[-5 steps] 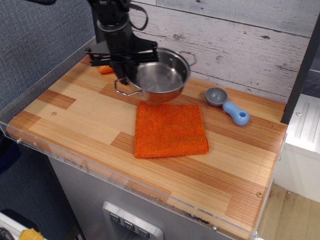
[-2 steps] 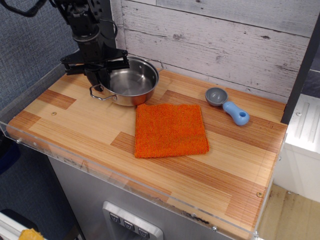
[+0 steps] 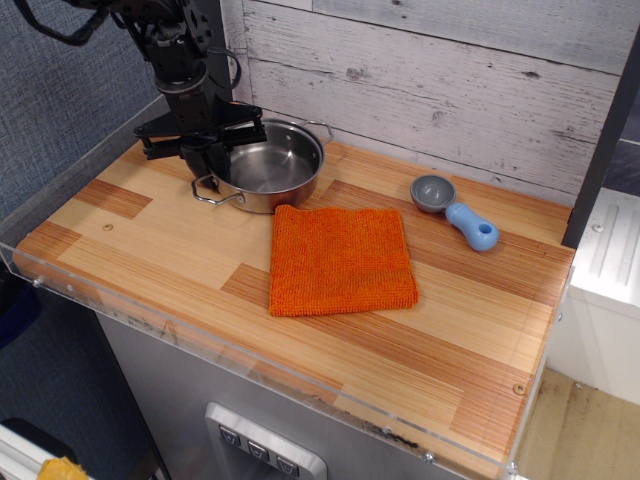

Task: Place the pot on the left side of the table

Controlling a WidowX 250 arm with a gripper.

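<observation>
Fingers (image 3: 215,160) pinch the pot's (image 3: 265,172) left rim, w/ our arm above it. We see the pot at the back-left of the counter (image 3: 150,235), just beside the orange cloth's (image 3: 340,260) top-left corner. Grey-blue scoop (image 3: 455,210) lies well apart, to the right.

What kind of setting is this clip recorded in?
Probably a mock kitchen counter for robot trials: a striped wooden plank countertop with a clear acrylic edge, a whitewashed plank wall behind, and cookware on it, a shiny steel pot and a grey-and-blue scoop.
</observation>
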